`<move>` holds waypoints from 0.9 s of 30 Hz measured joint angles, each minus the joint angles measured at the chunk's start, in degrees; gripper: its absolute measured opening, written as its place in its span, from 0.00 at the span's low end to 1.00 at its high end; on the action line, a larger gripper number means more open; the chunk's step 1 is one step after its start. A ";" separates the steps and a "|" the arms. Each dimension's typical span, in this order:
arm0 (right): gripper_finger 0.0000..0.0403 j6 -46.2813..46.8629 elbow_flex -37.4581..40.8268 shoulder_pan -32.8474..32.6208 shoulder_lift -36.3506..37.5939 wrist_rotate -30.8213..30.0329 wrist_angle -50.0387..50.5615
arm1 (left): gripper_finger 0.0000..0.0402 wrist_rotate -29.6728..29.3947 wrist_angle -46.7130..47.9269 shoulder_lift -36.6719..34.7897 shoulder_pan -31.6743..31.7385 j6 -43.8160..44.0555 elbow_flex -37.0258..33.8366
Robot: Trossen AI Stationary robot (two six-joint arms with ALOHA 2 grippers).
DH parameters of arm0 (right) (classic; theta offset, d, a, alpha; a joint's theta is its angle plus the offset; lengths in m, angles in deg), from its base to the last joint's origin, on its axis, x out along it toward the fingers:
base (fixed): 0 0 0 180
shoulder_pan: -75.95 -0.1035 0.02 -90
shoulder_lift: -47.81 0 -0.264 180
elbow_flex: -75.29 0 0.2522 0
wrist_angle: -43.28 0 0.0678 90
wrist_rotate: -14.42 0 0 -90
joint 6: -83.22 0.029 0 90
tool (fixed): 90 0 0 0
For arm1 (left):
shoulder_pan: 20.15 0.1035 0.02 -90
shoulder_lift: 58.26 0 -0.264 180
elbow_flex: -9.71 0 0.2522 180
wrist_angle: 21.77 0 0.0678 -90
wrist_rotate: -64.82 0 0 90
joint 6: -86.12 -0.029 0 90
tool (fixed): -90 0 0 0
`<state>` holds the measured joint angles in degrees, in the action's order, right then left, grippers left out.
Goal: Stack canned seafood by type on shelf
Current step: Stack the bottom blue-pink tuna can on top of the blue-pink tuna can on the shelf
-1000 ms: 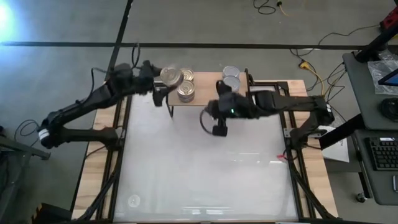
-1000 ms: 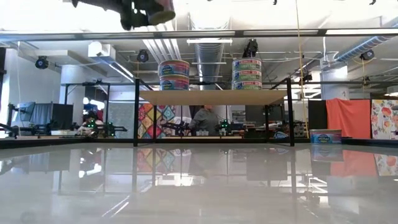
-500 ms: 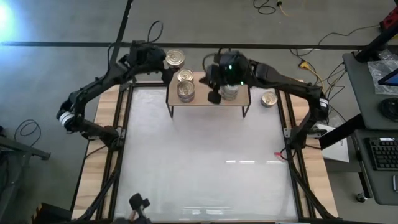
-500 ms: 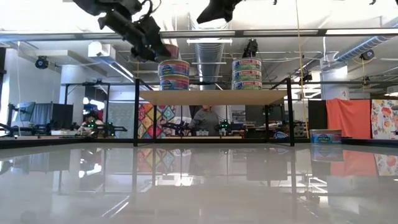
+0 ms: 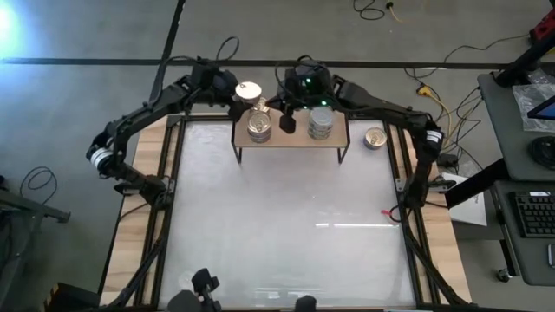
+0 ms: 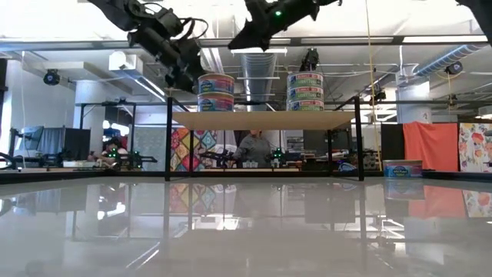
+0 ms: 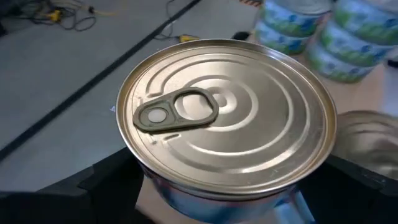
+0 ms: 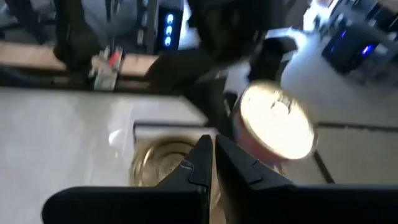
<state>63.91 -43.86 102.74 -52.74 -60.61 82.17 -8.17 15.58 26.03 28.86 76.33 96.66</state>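
My left gripper (image 5: pixel 242 96) is shut on a can of seafood with a gold pull-ring lid (image 7: pixel 227 121), in the air over the shelf's left end. The shelf's wooden board carries a left stack of two cans (image 6: pixel 215 92) and a right stack of three cans (image 6: pixel 305 90). My right gripper (image 5: pixel 286 122) is shut and holds nothing, hovering over the shelf between the two stacks. In the right wrist view its fingers (image 8: pixel 211 158) hang over the left stack's lid (image 8: pixel 158 163). My left gripper pinches the can's side wall (image 7: pixel 149 183) between its two fingers (image 7: pixel 106 186), one on each opposite side below the lid rim. The fingers come from the table's far left, slanting down. The can is lifted clear, lid up, slightly tilted.
One more can (image 5: pixel 375 137) stands on the tabletop to the right of the shelf, seen also in the low view (image 6: pixel 400 168). The white tabletop (image 5: pixel 286 225) stretches out in front of the shelf. Both arms crowd the shelf's far side.
My left gripper has come down with the can and moved closer to the left stack. My right gripper, still shut, has swung from in front of the shelf toward the table's far edge and now hangs over the shelf between the stacks.
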 joint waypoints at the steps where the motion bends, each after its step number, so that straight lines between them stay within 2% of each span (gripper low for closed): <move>1: 0.03 0.28 -0.17 0.09 -0.53 0.09 -1.82 | 0.87 0.17 -0.13 -0.02 -0.39 0.63 -0.05; 6: 0.03 2.49 -2.59 0.81 -4.49 0.21 -8.64 | 0.87 0.39 -0.66 0.64 -1.66 1.35 -0.07; 10: 0.03 3.95 -6.40 1.78 -8.47 0.06 -8.95 | 0.87 0.01 -2.00 1.71 -1.26 1.08 0.06; 16: 0.03 5.64 -12.15 3.11 -14.75 0.05 -9.19 | 0.87 -0.18 -1.68 2.94 -0.87 -4.15 0.17; 22: 0.03 5.81 -18.85 3.28 -20.71 0.16 -3.99 | 0.87 0.32 -0.12 2.89 -0.25 -8.50 0.17; 27: 0.03 5.27 -24.50 3.36 -23.93 0.50 1.81 | 0.87 3.56 0.74 2.89 -0.26 -10.64 0.17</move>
<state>69.18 -68.36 106.10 -76.67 -60.11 83.99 -4.61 16.32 28.92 28.60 65.69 96.83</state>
